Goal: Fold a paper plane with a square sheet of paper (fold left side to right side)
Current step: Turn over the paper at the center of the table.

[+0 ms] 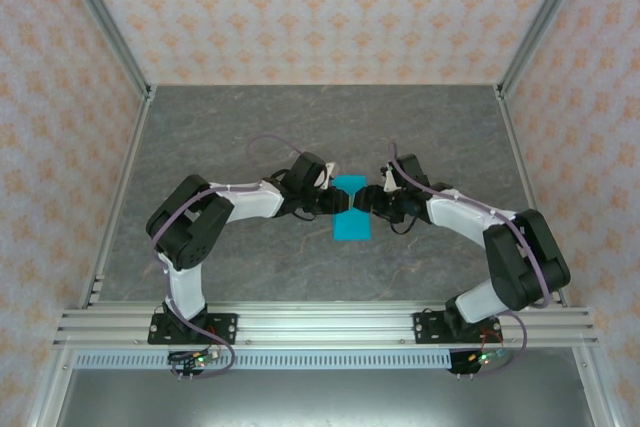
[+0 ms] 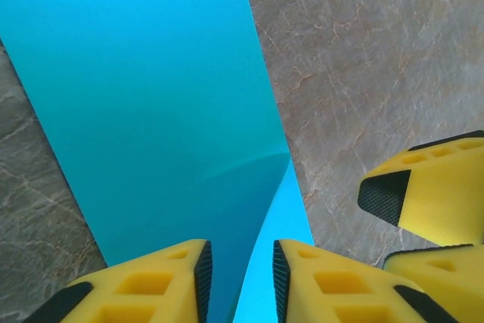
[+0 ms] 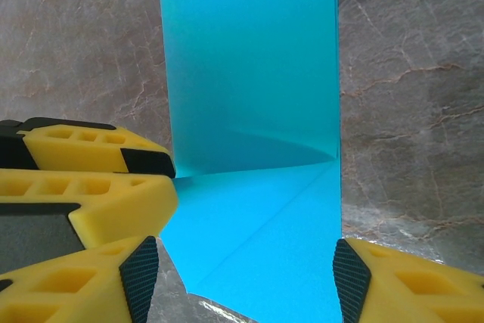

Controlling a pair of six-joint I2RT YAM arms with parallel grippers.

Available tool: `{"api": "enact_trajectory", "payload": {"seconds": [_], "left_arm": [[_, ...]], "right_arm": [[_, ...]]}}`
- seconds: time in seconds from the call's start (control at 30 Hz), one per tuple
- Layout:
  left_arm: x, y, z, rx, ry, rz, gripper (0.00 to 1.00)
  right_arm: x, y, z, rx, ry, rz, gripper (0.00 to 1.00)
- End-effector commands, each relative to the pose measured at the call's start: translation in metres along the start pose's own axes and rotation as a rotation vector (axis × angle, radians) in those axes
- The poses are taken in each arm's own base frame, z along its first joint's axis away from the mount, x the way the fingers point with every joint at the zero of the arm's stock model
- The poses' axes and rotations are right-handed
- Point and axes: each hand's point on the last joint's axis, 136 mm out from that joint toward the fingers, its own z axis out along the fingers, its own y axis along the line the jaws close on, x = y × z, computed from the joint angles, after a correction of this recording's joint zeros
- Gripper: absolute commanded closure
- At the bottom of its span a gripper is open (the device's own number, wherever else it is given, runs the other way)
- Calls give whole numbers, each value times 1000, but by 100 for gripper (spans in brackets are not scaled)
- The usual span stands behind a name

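The cyan-blue sheet of paper (image 1: 352, 215) lies mid-table as a narrow folded shape with a diagonal crease (image 3: 265, 240). One flap (image 2: 151, 111) stands up from the layer lying flat (image 2: 291, 209). My left gripper (image 1: 344, 201) comes in from the left. Its jaws (image 2: 240, 281) are a narrow gap apart, and the raised flap's edge runs between them without touching either pad. My right gripper (image 1: 367, 201) faces it from the right, part open (image 3: 246, 277) over the flat layer. The left fingers (image 3: 98, 187) sit at the flap's corner, close beside the right fingers (image 2: 431, 194).
The grey marbled tabletop (image 1: 250, 137) surrounds the paper. Metal frame posts (image 1: 110, 37) and patterned walls (image 1: 320, 7) close in the sides and back. An aluminium rail (image 1: 320, 325) with both arm bases runs along the near edge.
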Motion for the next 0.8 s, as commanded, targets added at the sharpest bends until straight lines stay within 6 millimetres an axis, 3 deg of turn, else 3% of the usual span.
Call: {"api": "enact_trajectory", "payload": {"seconds": [0.0,0.1,0.2,0.6,0.77], "left_arm": [[-7,-8,-3,7,-20,44,79],[-6,-3,-7,-28,-27,54,91],[-7,2,-16,-66,-52,59,96],[-8,3,-30,-88,-88,94,97],[-7,8,-30,-111,-93,88,96]], "right_arm": [[4,-2,-4,18,-4,-7,35],[4,1,-3,0,-2,-5,35],[3,9,-1,-46,3,-2,34],[5,23,19,-113,39,19,35],[2,30,30,-152,56,39,43]]}}
